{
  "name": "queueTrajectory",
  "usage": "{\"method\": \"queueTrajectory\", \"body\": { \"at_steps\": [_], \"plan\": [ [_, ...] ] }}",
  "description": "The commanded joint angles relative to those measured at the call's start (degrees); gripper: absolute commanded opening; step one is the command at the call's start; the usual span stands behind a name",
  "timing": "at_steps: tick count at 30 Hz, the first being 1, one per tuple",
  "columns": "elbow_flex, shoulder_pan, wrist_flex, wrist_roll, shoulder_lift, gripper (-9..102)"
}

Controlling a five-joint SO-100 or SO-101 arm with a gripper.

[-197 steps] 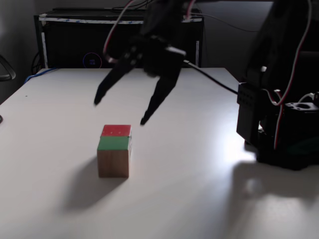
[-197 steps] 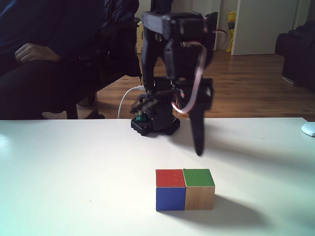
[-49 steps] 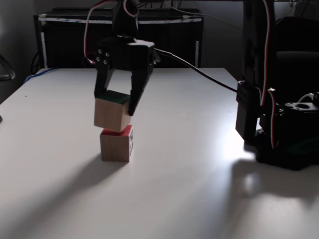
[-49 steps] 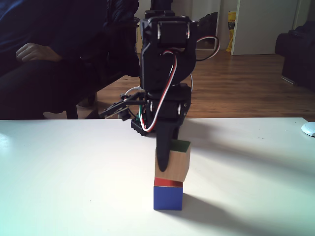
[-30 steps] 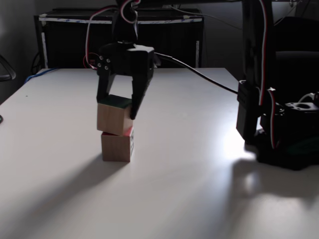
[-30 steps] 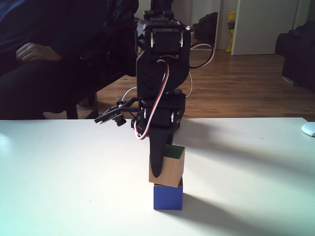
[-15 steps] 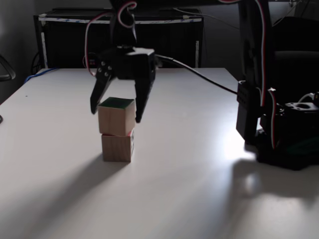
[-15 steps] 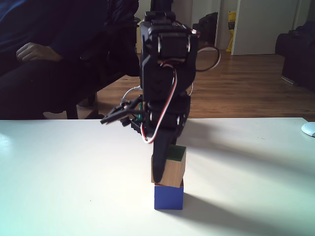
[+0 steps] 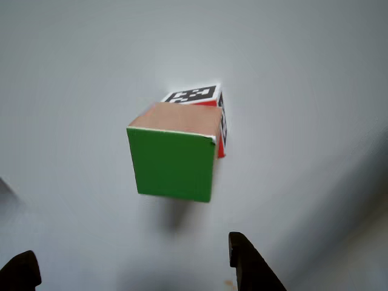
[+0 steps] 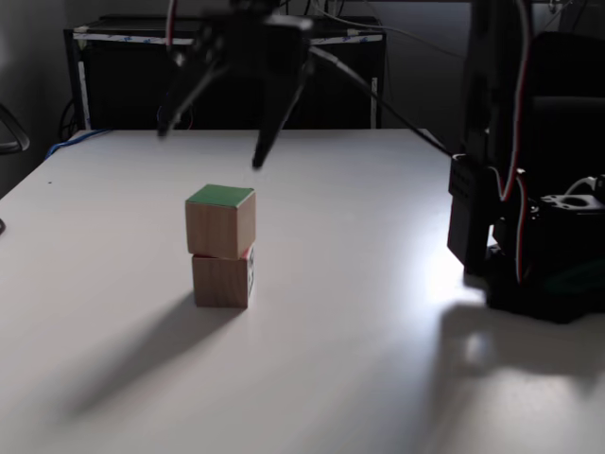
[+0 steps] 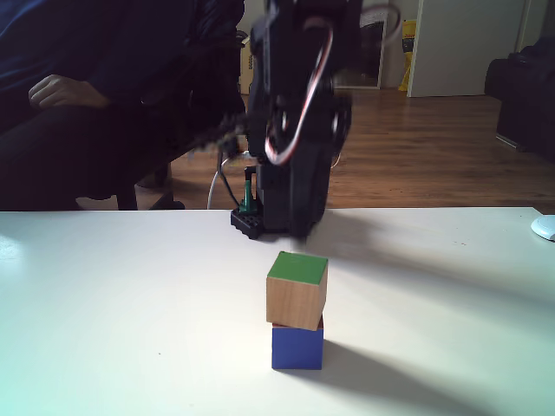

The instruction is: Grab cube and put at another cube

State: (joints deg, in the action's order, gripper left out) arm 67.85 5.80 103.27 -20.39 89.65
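Looking down from the other view, the cube [image 9: 173, 160] is sitting green face up just ahead of the two dark fingertips [image 9: 248, 264] of the gripper [image 9: 130, 267], stacked on another cube [image 9: 209, 109] whose marker face and red edge are peeking out beyond it. Nothing is lying between the spread fingers.

In a fixed view, the gripper [image 10: 210, 145] is hanging above and behind the cube [image 10: 220, 220], jaws wide apart and clear of it; another cube [image 10: 223, 278] is sitting beneath on the white table [image 10: 359, 312].

In another fixed view, the blurred arm [image 11: 295, 104] is rising behind the cube [image 11: 297, 290], which is resting slightly skewed on another cube [image 11: 297, 347], showing a blue face here.
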Motion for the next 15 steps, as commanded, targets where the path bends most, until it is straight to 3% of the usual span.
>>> {"method": "queueTrajectory", "body": {
  "at_steps": [1, 4, 9, 15],
  "plan": [
    [4.22, -2.02, 0.00, 2.37, 10.37, 44],
    [12.39, -2.37, -3.08, 4.39, 19.86, 42],
    [37.44, -0.09, -18.72, 8.88, 46.58, 30],
    [58.45, 0.35, -25.22, 12.83, 71.02, 16]
  ]
}}
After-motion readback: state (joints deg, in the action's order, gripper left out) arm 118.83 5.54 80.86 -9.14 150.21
